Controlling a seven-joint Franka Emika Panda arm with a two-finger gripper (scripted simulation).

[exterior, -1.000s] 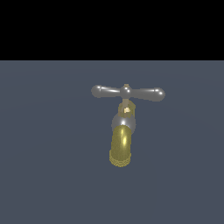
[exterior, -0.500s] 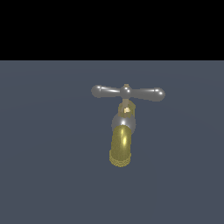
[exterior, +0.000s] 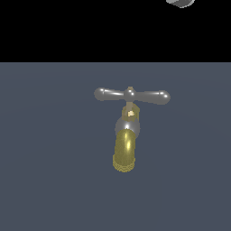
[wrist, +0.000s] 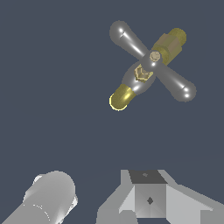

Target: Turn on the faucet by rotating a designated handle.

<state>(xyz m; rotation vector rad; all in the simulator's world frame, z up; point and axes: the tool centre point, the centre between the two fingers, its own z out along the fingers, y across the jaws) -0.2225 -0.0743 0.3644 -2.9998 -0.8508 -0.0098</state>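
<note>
The faucet (exterior: 125, 151) stands in the middle of the exterior view, its yellow-brass spout pointing toward the camera below a grey collar. The handle (exterior: 131, 95), a silver crossbar with bulbous ends, lies level across its top. In the wrist view the faucet (wrist: 119, 99) and the handle (wrist: 173, 78) are seen from above, far from the hand. My gripper (wrist: 148, 178) shows as one grey block with no gap between the fingers, holding nothing and touching nothing. A grey piece of my arm (exterior: 180, 2) shows at the top edge of the exterior view, high above the handle's right end.
The faucet stands on a flat dark blue-grey floor (exterior: 49, 180) with nothing else on it. A grey cylindrical arm part (wrist: 48, 197) shows beside the gripper in the wrist view.
A grey piece of the arm has come into the exterior view at the top right edge. The faucet and handle have not moved.
</note>
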